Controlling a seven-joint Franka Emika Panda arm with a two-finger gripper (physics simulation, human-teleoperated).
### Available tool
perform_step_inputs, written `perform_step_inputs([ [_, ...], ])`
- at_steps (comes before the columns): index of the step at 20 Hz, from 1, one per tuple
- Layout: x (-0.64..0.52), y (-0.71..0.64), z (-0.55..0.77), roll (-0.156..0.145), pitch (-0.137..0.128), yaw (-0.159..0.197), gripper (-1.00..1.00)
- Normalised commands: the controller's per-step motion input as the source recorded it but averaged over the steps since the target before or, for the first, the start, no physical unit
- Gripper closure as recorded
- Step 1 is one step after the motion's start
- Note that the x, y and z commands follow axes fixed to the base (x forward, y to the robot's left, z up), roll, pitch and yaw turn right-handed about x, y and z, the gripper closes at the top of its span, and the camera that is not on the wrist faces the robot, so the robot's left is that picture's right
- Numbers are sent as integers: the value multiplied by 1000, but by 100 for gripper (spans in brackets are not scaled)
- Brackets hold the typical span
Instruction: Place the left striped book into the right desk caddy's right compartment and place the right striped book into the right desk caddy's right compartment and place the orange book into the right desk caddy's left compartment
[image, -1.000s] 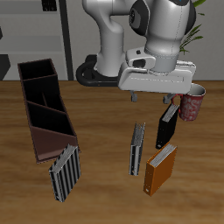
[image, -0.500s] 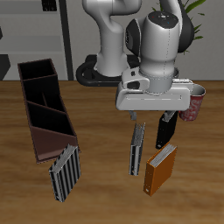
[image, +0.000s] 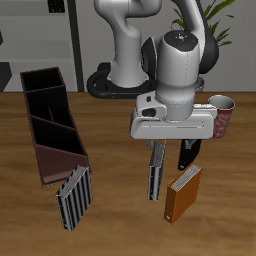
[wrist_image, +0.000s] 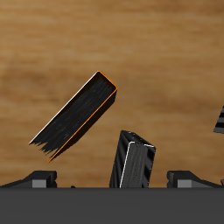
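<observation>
Book first: the thin black-and-grey striped book with a pale page edge (image: 157, 170), the left striped book of the task, is stood upright on the wooden table (image: 115, 215), directly beneath the fingers of the two-finger gripper (image: 173, 142). In the wrist view the same book (wrist_image: 133, 160) is seen between the two dark fingertips (wrist_image: 35, 178), apart from both, so the fingers are held spread and nothing is pinched. Its top edge is judged to run across the line joining the fingers, so a straight descent would be needed to bring its thin thickness into the gap.

Just beyond the fingers the thick orange book with white page edges (image: 184, 192) is leaned, and a plain black book (image: 190, 148) is partly hidden behind the gripper. Well apart from the fingers, the other striped book (image: 73, 197) is propped at the low end of the long maroon-brown desk caddy (image: 50, 120). Its squarish, full-height right compartment (image: 42, 80) and its longer, sloped left compartment (image: 57, 142) are seen without books.
</observation>
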Motion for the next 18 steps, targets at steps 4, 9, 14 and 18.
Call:
perform_step_inputs([
  [4, -111, -44, -269, 48, -13, -61, -100],
  [9, -151, -86, -132, 87, -3, -63, -100],
  [14, -194, -107, 10, 82, -34, 45, -100],
  [18, 44, -204, 8, -29, -13, 9, -100],
])
